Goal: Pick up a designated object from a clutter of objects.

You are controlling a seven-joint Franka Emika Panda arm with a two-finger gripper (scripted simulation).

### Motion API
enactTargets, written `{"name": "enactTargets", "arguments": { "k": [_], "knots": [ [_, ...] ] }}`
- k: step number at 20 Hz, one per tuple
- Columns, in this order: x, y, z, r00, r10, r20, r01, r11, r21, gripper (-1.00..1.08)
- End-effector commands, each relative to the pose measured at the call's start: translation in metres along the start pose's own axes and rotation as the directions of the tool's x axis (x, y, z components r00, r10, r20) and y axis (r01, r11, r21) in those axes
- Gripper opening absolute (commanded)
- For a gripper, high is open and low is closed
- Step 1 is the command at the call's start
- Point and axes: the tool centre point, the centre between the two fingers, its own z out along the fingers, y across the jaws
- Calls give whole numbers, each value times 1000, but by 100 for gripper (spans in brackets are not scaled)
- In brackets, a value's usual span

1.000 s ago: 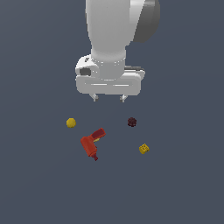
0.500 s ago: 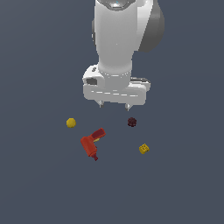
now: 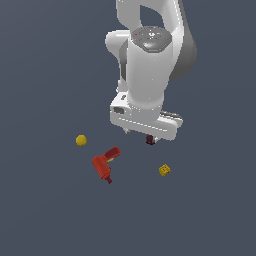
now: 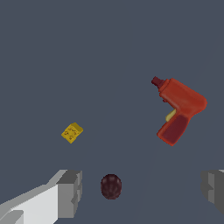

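One gripper (image 4: 140, 190), our fingers apart, hovers over the maroon ball (image 4: 111, 186); next we must shift toward the yellow block (image 4: 72, 132)

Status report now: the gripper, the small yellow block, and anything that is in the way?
Gripper open, nothing held. Small yellow block untouched, apart from the fingers. Maroon bumpy ball sits between the fingers, wrong object.
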Motion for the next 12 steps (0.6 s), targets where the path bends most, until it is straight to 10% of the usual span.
{"name": "enactTargets", "arguments": {
  "k": [1, 12],
  "knots": [
    [2, -11, 13, 998, 57, 2, -57, 998, 3, 100],
    [4, -58, 70, 954, 299, 8, -299, 954, 3, 100]
  ]
}}
